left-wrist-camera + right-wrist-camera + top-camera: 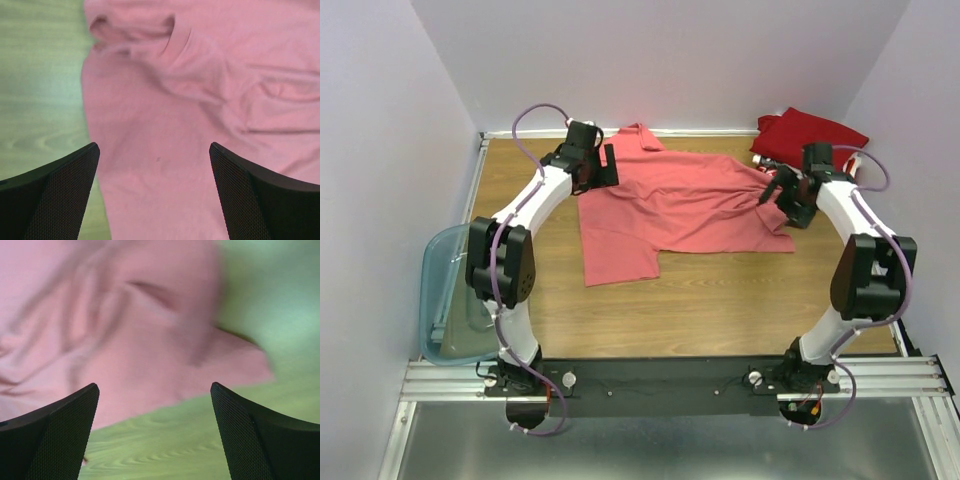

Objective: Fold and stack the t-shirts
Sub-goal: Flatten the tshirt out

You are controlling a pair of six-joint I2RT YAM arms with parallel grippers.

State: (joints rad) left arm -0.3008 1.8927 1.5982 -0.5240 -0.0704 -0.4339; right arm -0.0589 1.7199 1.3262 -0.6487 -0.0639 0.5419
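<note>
The salmon-pink t-shirt lies spread on the wooden table, collar towards the left. A dark red t-shirt lies bunched at the back right corner. The red shirt with white print shows in part under the front of the dark red one. My left gripper is open above the pink shirt's left edge, holding nothing. My right gripper is open above the pink shirt's right edge, over the pink cloth, holding nothing.
A translucent blue-grey plastic bin stands off the table's left side near the left arm's base. The wooden table shows in front of the shirt. White walls close the back and sides.
</note>
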